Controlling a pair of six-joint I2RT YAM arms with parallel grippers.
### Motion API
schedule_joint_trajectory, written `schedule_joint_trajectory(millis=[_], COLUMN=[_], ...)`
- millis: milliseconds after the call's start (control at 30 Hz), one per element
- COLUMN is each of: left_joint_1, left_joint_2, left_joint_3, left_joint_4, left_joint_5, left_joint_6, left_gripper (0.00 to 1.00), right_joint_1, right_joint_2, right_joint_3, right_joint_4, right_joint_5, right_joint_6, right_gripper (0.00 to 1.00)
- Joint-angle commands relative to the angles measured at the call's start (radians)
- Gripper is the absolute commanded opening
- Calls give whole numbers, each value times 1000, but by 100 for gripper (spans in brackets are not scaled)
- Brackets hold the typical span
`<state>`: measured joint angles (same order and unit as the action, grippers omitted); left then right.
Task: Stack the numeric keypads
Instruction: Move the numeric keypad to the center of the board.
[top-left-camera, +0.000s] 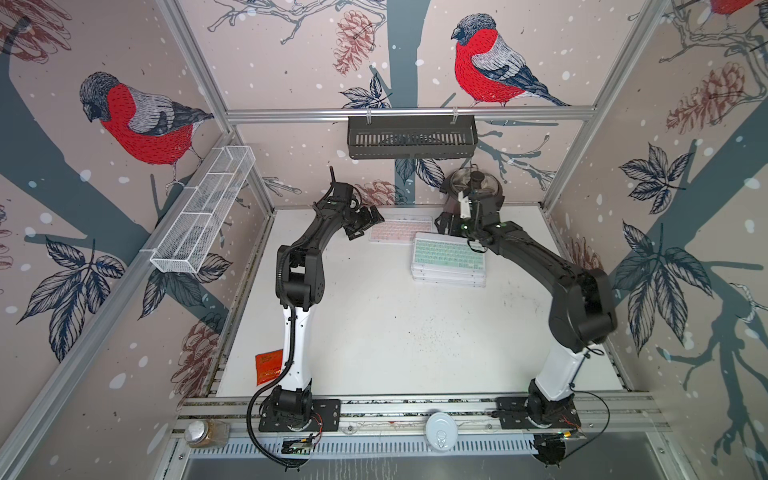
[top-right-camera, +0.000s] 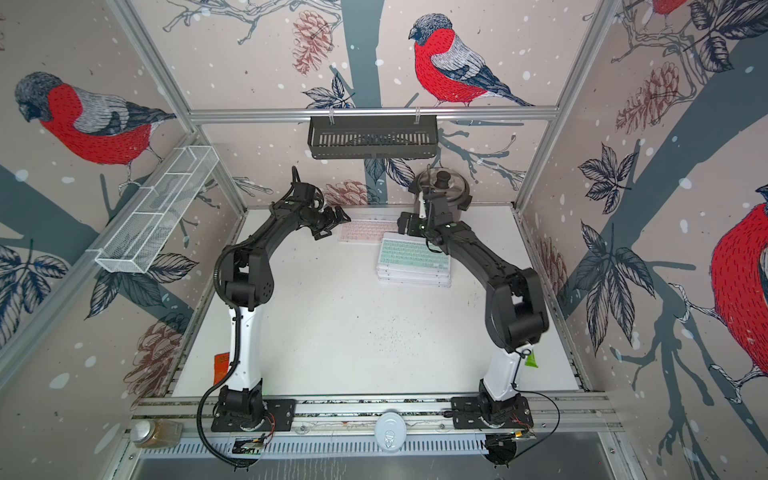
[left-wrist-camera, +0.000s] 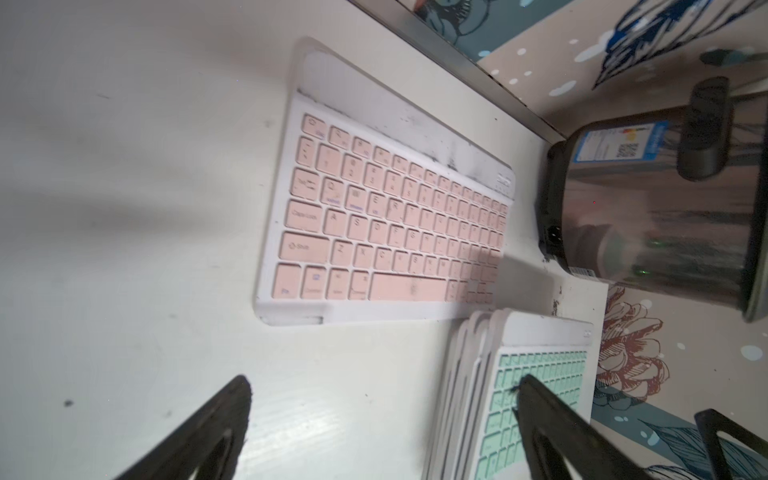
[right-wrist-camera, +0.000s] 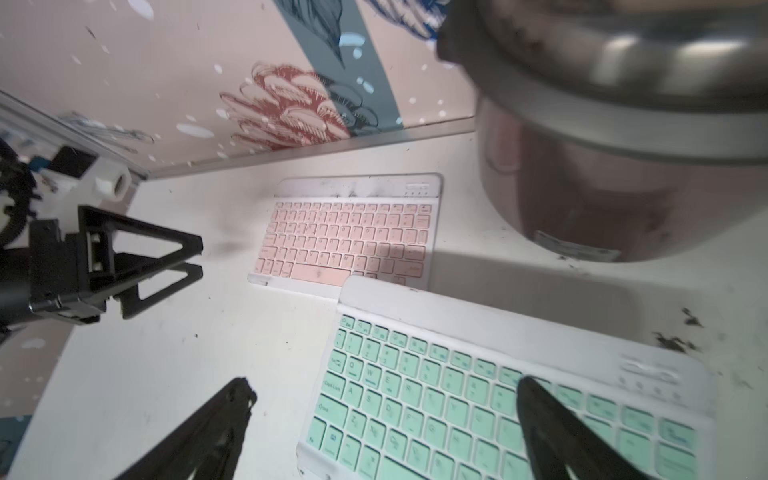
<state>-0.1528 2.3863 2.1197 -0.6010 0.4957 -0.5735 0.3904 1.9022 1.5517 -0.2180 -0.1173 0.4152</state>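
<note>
Mint-green keys top the stack of keyboards (top-left-camera: 449, 257), which sits flat on the white table (top-left-camera: 374, 332), back-right of centre in both top views. The white frames under the top 1 are fanned a bit off-square. The left wrist view shows at least 4 edges, exact count unclear.

The pink keyboard (top-left-camera: 397, 230) lies alone, flat and keys up, near the back wall and just beside the stack's far-left corner. Can't tell if the 2 touch. Dark smudges mark its top strip.

The left gripper (left-wrist-camera: 384, 381) is open, fingers wide apart w/ nothing btwn them. It hangs over bare table just left of the pink keyboard and is aimed at it.

The right gripper (right-wrist-camera: 384, 383) is also open and empty, jaws wide. It hangs over the stack's far-left corner, w/ 1 finger over the green keys and the other over bare table. Contact w/ the keys: can't tell.

A steel pot (top-left-camera: 473, 189) w/ a black lid knob stands at the back, right behind the right gripper. It is near the pink keyboard's right end but apart from it.

A red packet (top-left-camera: 268, 368) lies at the table's left edge by the left arm's base. A green packet (top-right-camera: 531, 359) peeks out behind the right arm in a top view. A black basket (top-left-camera: 411, 137) hangs on the back rail and a wire basket (top-left-camera: 203, 212) on the left rail.
</note>
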Motion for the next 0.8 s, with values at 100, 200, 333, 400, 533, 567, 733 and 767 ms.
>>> schedule_joint_trajectory(millis=[100,200,333,400,533,567,733,767], left_joint_1=[24,35,39,41,42,41,39,39], left_joint_2=[139,175,219,224,244,248,245,241], left_joint_3=[158,166,201,195,187,181,140,131], left_joint_4=[34,75,57,59,65,72,82,83], left_joint_5=[37,56,69,70,82,89,93,93], left_joint_6=[20,33,67,74,57,51,40,40], left_gripper=[99,99,99,99,99,99,99,99], right_joint_1=[71,75,77,72,54,52,22,17], right_joint_2=[302,424,498,542,671,693,740,748], right_joint_3=[339,495,552,596,779,808,824,827], right_joint_4=[-152,-208,-167,-166,-245,-249,-225,-217], right_joint_5=[132,135,145,151,129,127,97,84], right_joint_6=[-76,-78,-91,-88,-74,-71,-39,-35], right_gripper=[99,99,99,99,99,99,99,99])
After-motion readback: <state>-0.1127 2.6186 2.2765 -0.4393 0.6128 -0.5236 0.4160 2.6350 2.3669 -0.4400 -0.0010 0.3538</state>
